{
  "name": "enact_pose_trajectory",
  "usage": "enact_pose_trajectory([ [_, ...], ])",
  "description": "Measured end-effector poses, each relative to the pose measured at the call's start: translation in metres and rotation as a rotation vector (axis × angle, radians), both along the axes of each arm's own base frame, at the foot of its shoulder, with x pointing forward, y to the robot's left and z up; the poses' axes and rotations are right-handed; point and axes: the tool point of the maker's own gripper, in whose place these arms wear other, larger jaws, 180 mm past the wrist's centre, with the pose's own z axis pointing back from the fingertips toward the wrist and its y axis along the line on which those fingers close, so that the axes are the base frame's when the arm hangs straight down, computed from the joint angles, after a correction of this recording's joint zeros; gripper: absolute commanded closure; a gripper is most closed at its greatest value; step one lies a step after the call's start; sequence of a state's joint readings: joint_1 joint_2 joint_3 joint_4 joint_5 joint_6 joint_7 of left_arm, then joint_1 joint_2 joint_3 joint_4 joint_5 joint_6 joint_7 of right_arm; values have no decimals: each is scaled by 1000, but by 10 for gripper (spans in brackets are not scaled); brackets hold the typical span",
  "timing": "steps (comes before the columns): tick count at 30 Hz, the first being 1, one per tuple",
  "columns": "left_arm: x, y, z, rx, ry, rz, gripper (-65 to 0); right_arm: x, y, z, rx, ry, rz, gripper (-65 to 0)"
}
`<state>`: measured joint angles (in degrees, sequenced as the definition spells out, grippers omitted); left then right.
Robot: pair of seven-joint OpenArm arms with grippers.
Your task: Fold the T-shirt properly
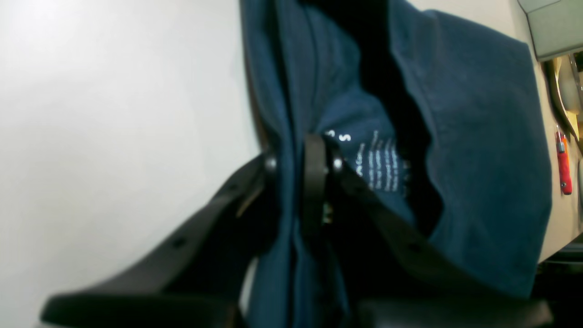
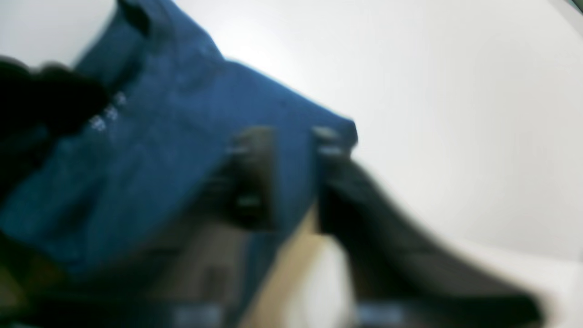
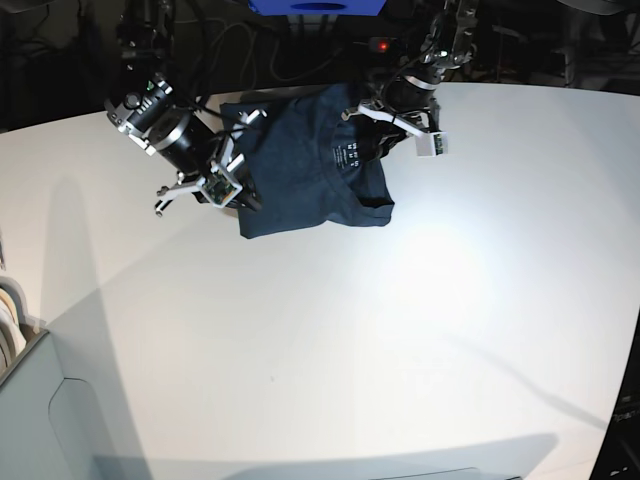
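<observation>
Left gripper (image 1: 303, 157): black jaws closed on a bunched fold of the T-shirt (image 1: 478, 136) beside the neck opening; cloth passes between the two fingertips and hangs in vertical pleats on either side. In the base view this gripper (image 3: 378, 108) sits at the garment's upper right edge, on the view's right.

Right gripper (image 2: 291, 136): jaws closing on an edge of the T-shirt (image 2: 173, 150) near a corner of the cloth; the wrist view is heavily blurred, so the exact layer held cannot be told. In the base view this gripper (image 3: 238, 188) meets the garment's left edge, on the view's left.

T-shirt (image 3: 300, 170): dark navy blue, held up above the far centre of the table (image 3: 400, 330), spanning the gap between the two grippers. Roughly rectangular outline, lower edge toward the camera, a rumpled bulge at its lower right corner.

Size label (image 1: 378, 164): white print inside the neck, just beside the left gripper's fingertips; letter "S" legible, remaining lines too blurred to read. Also visible as small white marks (image 3: 352, 153) in the base view.

Table: white, matte, with a bright glare patch right of the garment and soft arm shadows at left and lower right.

Periphery: red object (image 1: 564, 164) at the table's edge in the left wrist view, well apart from the garment; identity not discernible. Blue item (image 3: 315, 6) at the top edge of the base view, behind the table
</observation>
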<state>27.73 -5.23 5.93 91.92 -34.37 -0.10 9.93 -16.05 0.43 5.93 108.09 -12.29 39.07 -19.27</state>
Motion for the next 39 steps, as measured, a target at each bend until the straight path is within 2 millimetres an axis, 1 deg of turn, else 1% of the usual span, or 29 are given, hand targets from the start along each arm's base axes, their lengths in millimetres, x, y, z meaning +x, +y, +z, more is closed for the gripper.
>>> enact_pose_trajectory([
  [1, -1, 0, -1, -2, -1, -1, 0, 3, 1, -2, 3, 4, 1, -13],
  [3, -2, 1, -3, -5, 2, 0, 0, 10, 0, -9, 8, 17, -2, -1],
  [6, -2, 1, -6, -6, -1, 3, 0, 13, -2, -33, 4, 82, -7, -2],
  [9, -2, 2, -8, -10, -3, 8, 0, 20, -2, -53, 22, 133, -12, -2],
  [13, -2, 2, -9, -9, -4, 7, 0, 30, 0, -69, 56, 167, -14, -2],
  [15, -2, 2, -9, -9, -4, 7, 0, 31, 2, -68, 81, 157, -14, -2],
  [17, -2, 2, -9, -8, -4, 7, 0, 30, 2, -63, 69, 139, -11, -2],
  [18, -2, 2, -9, -9, -4, 7, 0, 29, 0, -56, 53, 118, -9, -2],
  [21, -1, 3, -9, -5, -6, 4, 0, 21, 0, -19, 54, 14, 0, -2],
  [22, -1, 3, -9, -3, -6, 4, 0, 15, -1, -11, 57, -6, 1, -2],
  [23, -1, 3, -9, -5, -6, 5, 0, 7, -2, -8, 63, -12, -1, -2],
  [25, -1, 3, -9, -5, -6, 5, 0, -8, -6, -21, 32, 40, -4, -2],
  [27, -1, 3, -8, -6, -6, 5, 0, -18, -7, -34, 29, 85, -5, -2],
  [32, 5, 3, -7, -2, -12, -5, 0, -30, -6, -67, 78, 178, -19, -2],
  [34, 5, 5, -8, 7, -10, -23, 0, -35, -4, -74, 119, 191, -23, -2],
  [36, 9, 6, -7, 11, -16, -38, 0, -37, -5, -74, 143, 180, -30, -2],
  [37, 11, 6, -7, 13, -16, -41, 0, -38, -10, -71, 133, 170, -42, -2],
  [38, 14, 7, -6, 19, -23, -45, 0, -38, -18, -64, 121, 147, -61, -2],
  [39, 17, 8, -5, 29, -27, -56, 0, -36, -28, -51, 117, 105, -93, -2],
])
